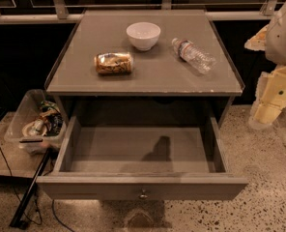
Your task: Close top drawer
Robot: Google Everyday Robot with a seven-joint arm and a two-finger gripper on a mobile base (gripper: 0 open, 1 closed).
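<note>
The top drawer (142,151) of a grey cabinet is pulled far out toward me and is empty inside. Its flat front panel (94,188) has one small round metal knob (143,194) at its centre. My gripper (267,109) hangs at the right edge of the view on the white and cream arm (283,33). It is to the right of the drawer's right side wall, above the floor and apart from the drawer.
On the cabinet top (148,76) lie a white bowl (143,35), a can on its side (114,63) and a plastic bottle on its side (193,55). A clear bin of clutter (34,122) stands on the left. A black leg and cable (29,197) cross the speckled floor.
</note>
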